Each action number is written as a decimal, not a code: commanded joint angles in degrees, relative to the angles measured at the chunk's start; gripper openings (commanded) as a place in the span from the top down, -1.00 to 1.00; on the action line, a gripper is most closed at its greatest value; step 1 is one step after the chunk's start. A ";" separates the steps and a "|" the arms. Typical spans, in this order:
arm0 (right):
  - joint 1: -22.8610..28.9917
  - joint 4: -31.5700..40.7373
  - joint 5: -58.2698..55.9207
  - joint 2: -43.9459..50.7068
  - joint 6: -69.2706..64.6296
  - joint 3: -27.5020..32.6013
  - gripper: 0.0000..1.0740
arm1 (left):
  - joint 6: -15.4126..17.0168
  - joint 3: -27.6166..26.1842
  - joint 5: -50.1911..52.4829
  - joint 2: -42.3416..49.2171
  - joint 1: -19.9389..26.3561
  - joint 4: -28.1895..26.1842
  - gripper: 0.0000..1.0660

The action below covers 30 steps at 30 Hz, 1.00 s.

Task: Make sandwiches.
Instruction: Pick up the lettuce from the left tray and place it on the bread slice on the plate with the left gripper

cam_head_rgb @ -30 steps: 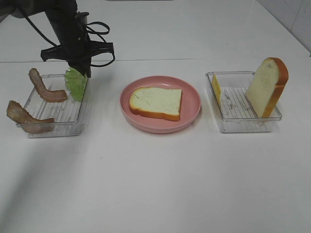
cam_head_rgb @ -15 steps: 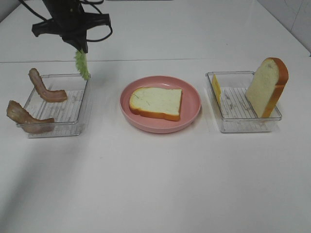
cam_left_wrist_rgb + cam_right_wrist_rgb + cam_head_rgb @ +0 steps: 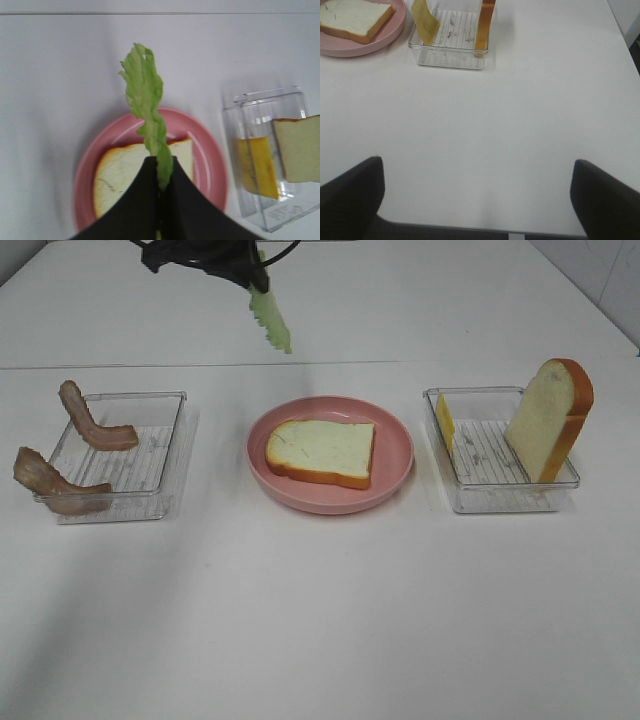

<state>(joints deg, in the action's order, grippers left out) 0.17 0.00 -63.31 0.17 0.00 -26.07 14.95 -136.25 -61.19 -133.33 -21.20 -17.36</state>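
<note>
My left gripper (image 3: 254,280) is shut on a green lettuce leaf (image 3: 271,322) and holds it high, behind the pink plate (image 3: 400,455). In the left wrist view the leaf (image 3: 145,100) hangs from the shut gripper (image 3: 160,167) over the plate (image 3: 212,165). One bread slice (image 3: 322,450) lies flat on the plate. A second bread slice (image 3: 550,420) stands upright in the right tray (image 3: 500,502) beside a yellow cheese slice (image 3: 445,425). Two bacon strips (image 3: 95,422) (image 3: 55,485) lie in the left tray (image 3: 150,502). My right gripper (image 3: 477,200) is open and empty over bare table, not seen in the high view.
The right wrist view shows the right tray (image 3: 450,57) with the cheese (image 3: 424,15) and the upright bread (image 3: 486,22), and part of the plate (image 3: 395,30). The white table's front edge is near the right gripper.
My left gripper has lifted the lettuce out of the left tray and carried it up and to the right, toward the plate. Nothing else has moved.
</note>
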 commanded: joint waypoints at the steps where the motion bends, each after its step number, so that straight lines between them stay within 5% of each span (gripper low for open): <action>1: -0.23 0.00 0.06 2.01 0.00 -0.11 -0.84 | -2.35 -0.29 2.41 -0.23 -1.09 -4.07 1.00; 6: -0.23 0.00 0.06 2.01 0.00 -0.11 -0.84 | -5.67 -0.29 3.61 -1.95 -3.27 -9.22 1.00; 11: -0.23 0.00 0.06 2.01 0.00 -0.11 -0.84 | -13.41 -0.34 5.39 -6.53 -4.24 -22.17 1.00; 16: -0.23 0.00 0.06 2.01 0.00 -0.11 -0.84 | -16.96 -0.34 4.76 -9.57 -4.24 -29.28 1.00; 25: -0.23 0.00 0.06 2.01 0.00 -0.11 -0.84 | -17.07 -0.34 1.43 -13.58 -4.01 -28.53 1.00; 30: -0.23 0.00 0.06 2.01 0.00 -0.11 -0.84 | -13.87 -0.29 -1.83 -14.84 -4.01 -19.65 1.00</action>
<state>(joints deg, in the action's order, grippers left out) 0.17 0.00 -63.31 0.17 0.00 -26.07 -0.46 -136.31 -61.42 -147.94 -25.38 -40.45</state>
